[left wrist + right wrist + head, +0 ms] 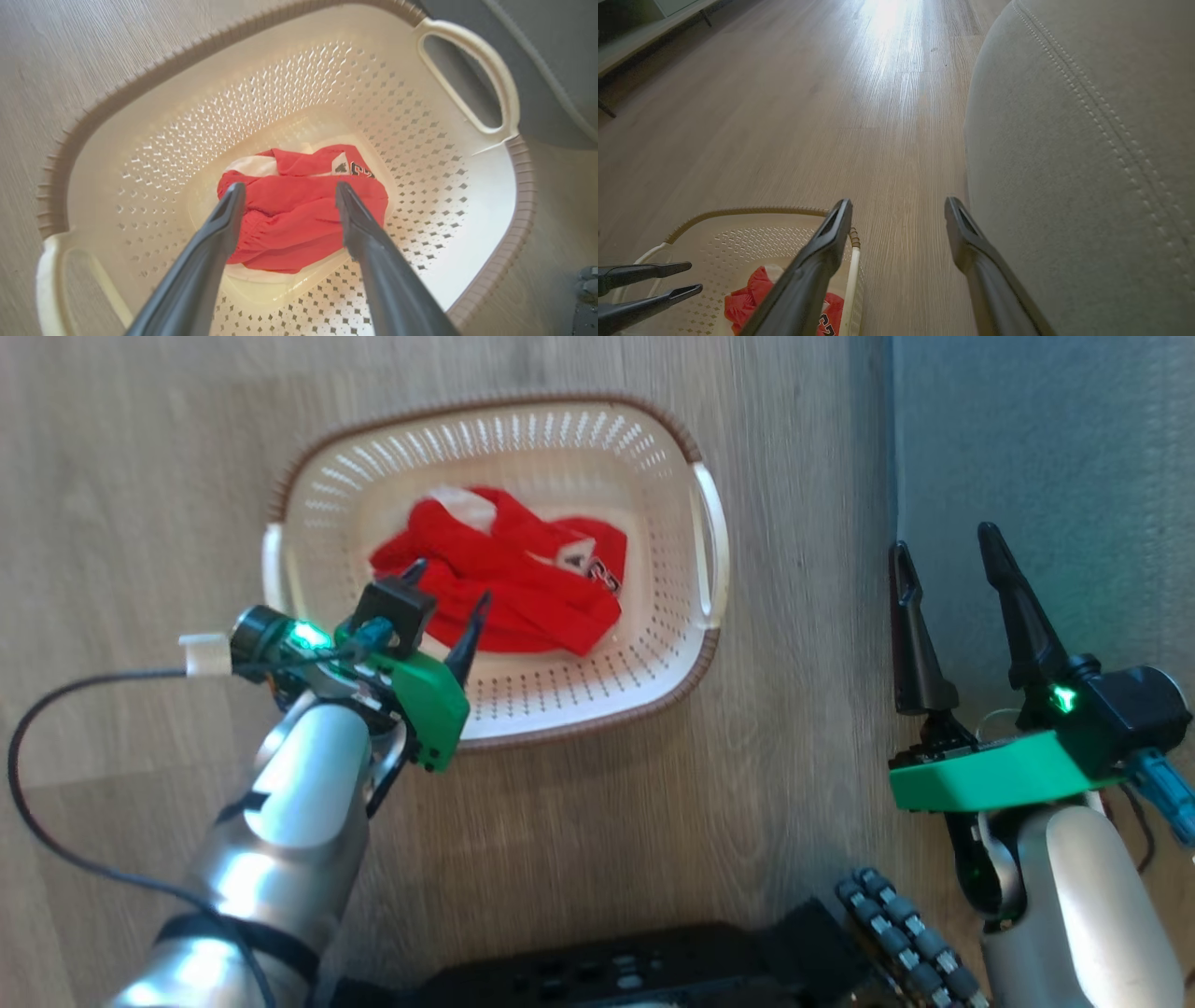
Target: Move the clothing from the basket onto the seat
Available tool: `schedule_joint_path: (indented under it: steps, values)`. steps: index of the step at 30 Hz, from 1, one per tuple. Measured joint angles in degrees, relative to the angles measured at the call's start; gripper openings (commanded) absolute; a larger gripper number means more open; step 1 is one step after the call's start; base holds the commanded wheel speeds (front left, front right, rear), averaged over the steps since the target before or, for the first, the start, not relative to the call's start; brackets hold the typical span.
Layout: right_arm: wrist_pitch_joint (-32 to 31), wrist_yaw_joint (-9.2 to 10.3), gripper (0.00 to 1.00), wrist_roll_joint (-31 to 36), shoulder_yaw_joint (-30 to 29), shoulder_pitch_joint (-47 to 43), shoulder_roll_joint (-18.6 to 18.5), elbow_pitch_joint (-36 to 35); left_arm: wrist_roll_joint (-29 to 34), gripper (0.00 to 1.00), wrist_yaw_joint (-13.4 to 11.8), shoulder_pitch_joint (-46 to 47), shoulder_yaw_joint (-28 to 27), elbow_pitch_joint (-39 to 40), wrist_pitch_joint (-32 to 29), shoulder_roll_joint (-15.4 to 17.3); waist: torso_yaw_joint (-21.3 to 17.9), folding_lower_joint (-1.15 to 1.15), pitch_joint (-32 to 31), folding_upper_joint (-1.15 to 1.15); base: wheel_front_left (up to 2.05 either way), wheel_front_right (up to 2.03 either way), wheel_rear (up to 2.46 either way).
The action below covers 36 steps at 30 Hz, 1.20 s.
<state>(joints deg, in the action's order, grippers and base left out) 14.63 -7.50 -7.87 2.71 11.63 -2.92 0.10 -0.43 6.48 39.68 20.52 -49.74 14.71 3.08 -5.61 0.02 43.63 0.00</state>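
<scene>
The clothing point(509, 579) is a crumpled red heap with white patches and a small logo, lying on the floor of the cream basket point(686, 644) with its brown rim. My left gripper point(446, 602) hangs open over the basket's near side, its fingers well above the heap with nothing between them. In the left wrist view the clothing point(299, 210) lies between and beyond the spread fingers of the left gripper point(289, 191), inside the basket point(154, 140). My right gripper point(945, 553) stands open and empty at the edge of the grey seat point(1074, 457); in the right wrist view the right gripper point(899, 207) points along the floor beside the seat point(1087, 163).
The basket stands on a wood-look floor point(149, 476) just left of the seat. My dark base point(635, 971) and a roller wheel point(901, 933) show at the bottom. A black cable point(37, 803) loops off the left arm. Low furniture point(640, 28) stands far off.
</scene>
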Motion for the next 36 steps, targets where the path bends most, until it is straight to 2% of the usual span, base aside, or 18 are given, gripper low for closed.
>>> schedule_joint_path:
  steps: [7, 12, 19, 23, 36]
  values:
    - [0.0, 0.0, 1.0, -0.93, 1.42, 1.12, 0.0, -2.92, 1.36, 1.0, -2.18, 6.95, 1.47, -6.8, 0.0, 0.13, -1.95, -0.01, 5.75, 0.0, 0.0, 0.0, 0.0]
    - [0.0, 0.0, 1.0, -1.3, 1.89, 2.15, 0.0, -4.14, 2.03, 1.0, -2.22, 12.3, 2.25, -10.57, 0.0, 0.37, -3.09, -0.01, 8.99, 0.0, 0.0, 0.0, 0.0]
    - [0.01, 0.0, 1.0, -1.25, 3.82, 3.13, 0.0, -6.06, 3.54, 1.0, -2.56, 18.87, 4.42, -21.28, -0.02, 0.3, -4.18, -0.01, 12.42, 0.0, 0.0, 0.0, 0.0]
    - [0.0, 0.0, 1.0, -0.62, 3.98, 2.89, 0.0, -6.64, 3.6, 1.0, -2.58, 20.61, 5.37, -22.69, -0.62, 0.27, -4.38, -0.02, 12.91, 0.0, 0.0, 0.0, 0.0]
    - [0.01, 0.0, 1.0, -1.37, 5.91, 0.31, 0.0, -11.05, 6.79, 1.0, -3.15, 23.01, 10.71, -24.47, -7.77, -0.01, -6.33, -0.02, 13.45, 0.0, 0.0, 0.0, 0.0]
